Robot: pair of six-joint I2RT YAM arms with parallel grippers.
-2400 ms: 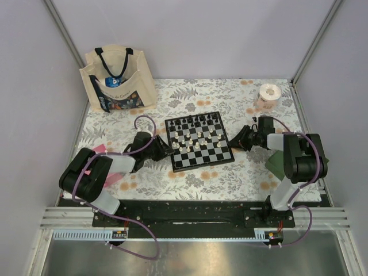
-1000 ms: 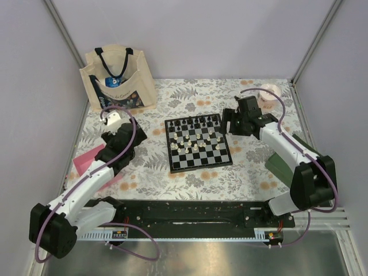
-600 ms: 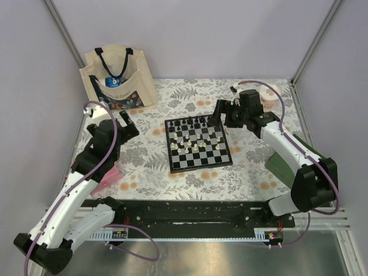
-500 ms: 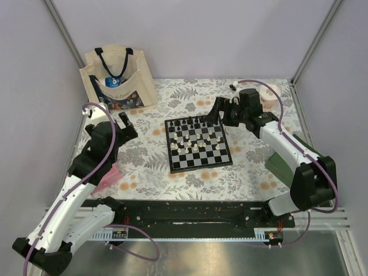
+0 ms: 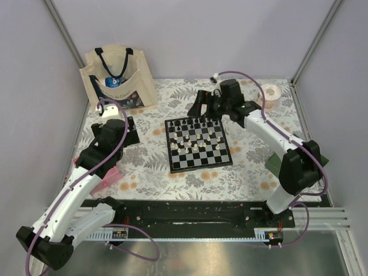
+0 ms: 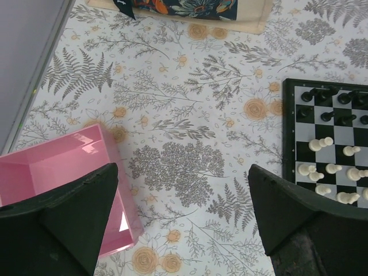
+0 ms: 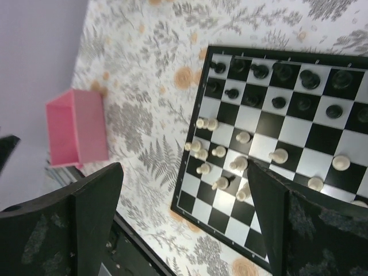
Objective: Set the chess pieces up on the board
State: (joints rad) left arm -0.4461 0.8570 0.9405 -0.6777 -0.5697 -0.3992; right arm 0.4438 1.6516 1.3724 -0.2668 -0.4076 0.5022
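The board (image 5: 199, 167) lies mid-table on the flowered cloth. Black chess pieces (image 5: 198, 122) stand along its far rows and cream-white ones (image 5: 192, 141) are scattered loosely over the middle squares. My left gripper (image 5: 122, 134) hangs open above the cloth, left of the board and beside a pink box, with nothing between its fingers. My right gripper (image 5: 205, 107) hovers open and empty just beyond the board's far edge. The left wrist view shows the board's left edge (image 6: 286, 144) with black (image 6: 328, 106) and white pieces (image 6: 330, 172). In the right wrist view the board (image 7: 219, 219) lies below the open gripper (image 7: 184, 224).
A pink open box (image 5: 111, 175) lies at the left front, also seen as the pink box (image 6: 57, 172) in the left wrist view. A cream tote bag (image 5: 118, 80) stands at the back left. A tape roll (image 5: 268, 92) sits at the back right, a dark green object (image 5: 276, 164) at the right edge.
Both arms have unfolded from beside the board. The right gripper swung up and left along the board's far edge. The left arm rose and moved its gripper left, away from the board.
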